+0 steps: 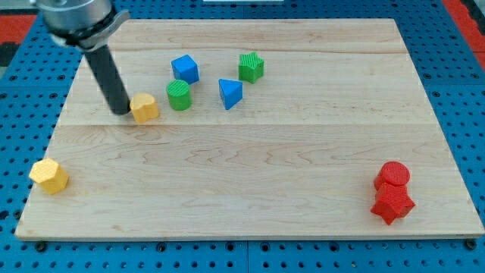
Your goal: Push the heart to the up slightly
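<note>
The yellow heart block (pixel 145 108) lies on the wooden board (pixel 250 174) in the upper left part. My tip (pixel 121 111) is down on the board right at the heart's left side, touching or almost touching it. The dark rod rises from there toward the view's top left.
A green cylinder (pixel 179 95), blue cube (pixel 185 69), blue triangle (pixel 230 93) and green star (pixel 251 67) lie right of the heart. A yellow hexagon (pixel 49 176) is at the bottom left. A red cylinder (pixel 394 175) and red star (pixel 392 204) touch at the bottom right.
</note>
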Robot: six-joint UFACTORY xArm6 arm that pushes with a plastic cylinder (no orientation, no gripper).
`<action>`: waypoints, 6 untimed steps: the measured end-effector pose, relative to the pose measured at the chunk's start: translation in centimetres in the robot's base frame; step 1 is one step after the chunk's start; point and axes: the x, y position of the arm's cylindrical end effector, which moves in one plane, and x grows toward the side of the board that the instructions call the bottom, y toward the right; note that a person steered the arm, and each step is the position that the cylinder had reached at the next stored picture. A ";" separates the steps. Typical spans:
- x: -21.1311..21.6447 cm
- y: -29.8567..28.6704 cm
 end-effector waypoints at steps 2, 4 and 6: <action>8.3 0.3; 8.5 6.5; 0.7 1.4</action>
